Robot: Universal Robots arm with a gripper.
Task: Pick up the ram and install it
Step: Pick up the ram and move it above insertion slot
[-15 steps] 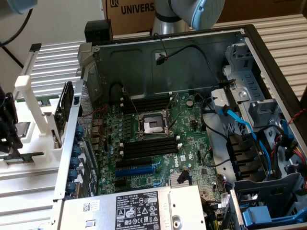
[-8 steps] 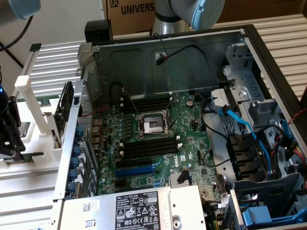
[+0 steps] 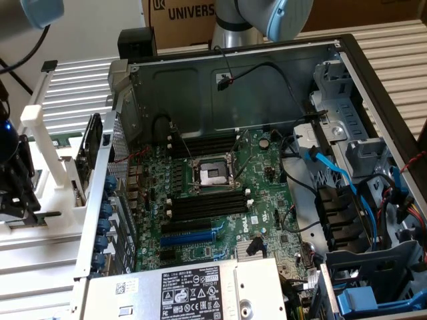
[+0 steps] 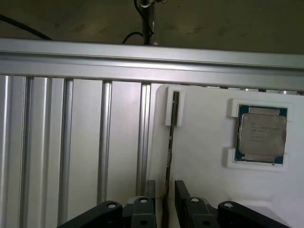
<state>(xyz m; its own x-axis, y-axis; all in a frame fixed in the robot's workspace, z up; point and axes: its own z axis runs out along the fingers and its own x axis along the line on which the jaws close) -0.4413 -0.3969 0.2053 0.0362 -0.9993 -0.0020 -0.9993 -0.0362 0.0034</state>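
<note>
Beside the open computer case (image 3: pixel 347 60), at the exterior view's left, the gripper (image 3: pixel 19 200) is positioned low over a white holder (image 4: pixel 204 156) that is laid on the ribbed aluminium counter (image 4: pixel 71 142). In the wrist view the ram (image 4: pixel 169 152) is seen edge-on as a thin dark strip. It is kept standing on its long edge by a small white clip (image 4: pixel 174 108) at its far end, probably so that both flat faces can be reached. The fingers (image 4: pixel 150 202) are open and placed one on each side of the stick, close to it but apparently not pressed against it, so the ram is judged not yet gripped. A square silver processor chip (image 4: pixel 262 135) is seated in its own corner brackets on the same holder, well apart from the ram. Inside the case, black memory slots (image 3: pixel 207 203) are seen unfilled on the green motherboard (image 3: pixel 267 167).
</note>
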